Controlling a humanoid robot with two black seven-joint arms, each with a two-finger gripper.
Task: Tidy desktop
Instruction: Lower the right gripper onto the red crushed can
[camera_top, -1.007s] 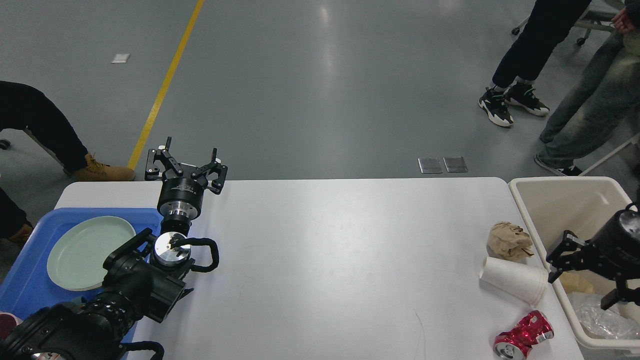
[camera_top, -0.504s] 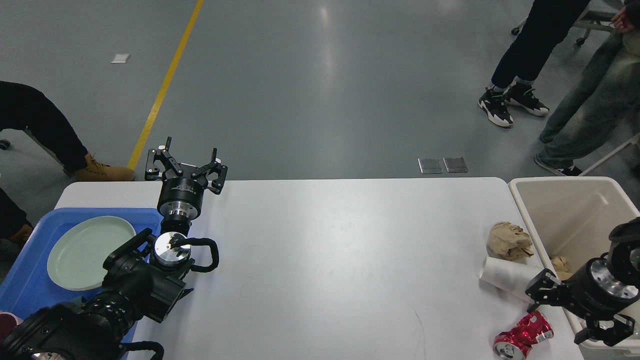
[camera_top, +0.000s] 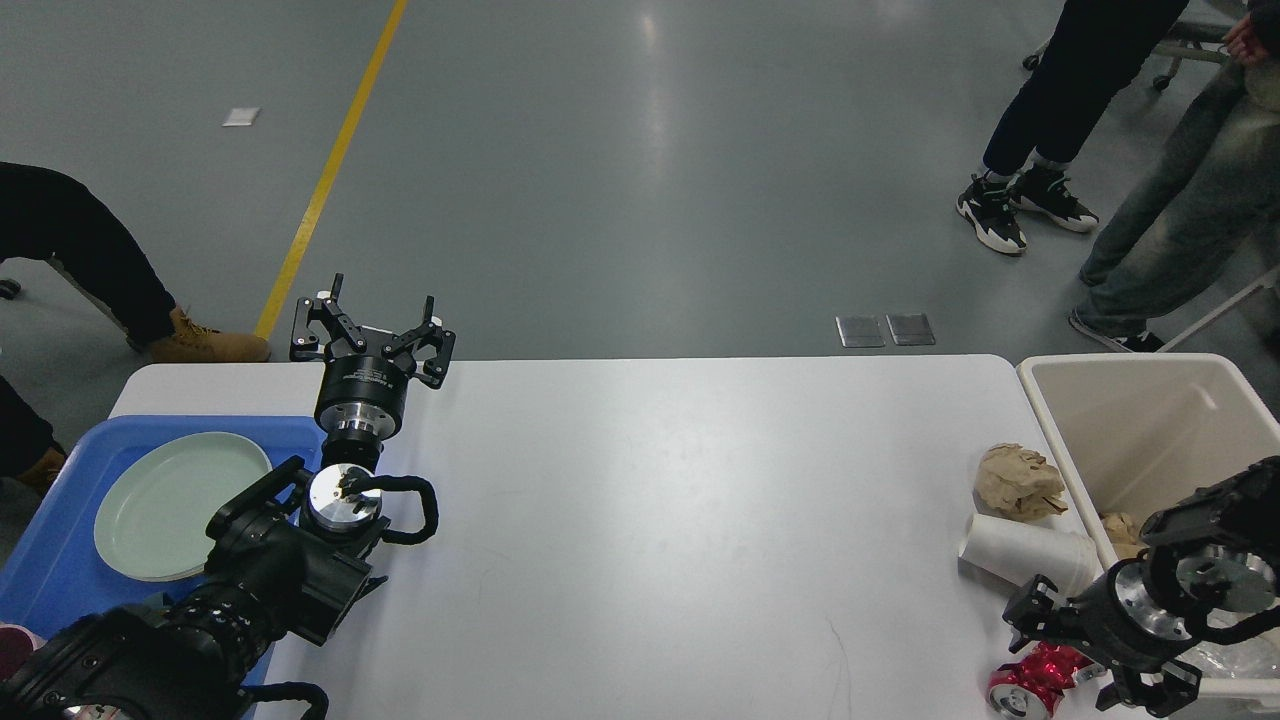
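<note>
Counter (camera_top: 650, 520): right end effector (camera_top: 1065, 655) spread open over crushed red can (camera_top: 1030, 680), gripping nothing; left end effector (camera_top: 375, 335) open, empty.

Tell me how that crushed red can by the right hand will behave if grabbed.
The red can looks dented and flattened, so it probably won't roll far. Likely light and already deformed, it may crumple further. Its shiny metal might slip in the right hand.

One white desktop (camera_top: 650, 520) fills the lower frame. On it at lower right: one crumpled brown paper ball (camera_top: 1018, 481), one white paper cup (camera_top: 1020, 550) on its side, one crushed red can (camera_top: 1030, 680). One beige bin (camera_top: 1130, 420) at right, one blue tray (camera_top: 50, 560) at lower left holding one pale green plate (camera_top: 170, 500). Two black grippers: left (camera_top: 372, 325), right (camera_top: 1085, 655)
</note>
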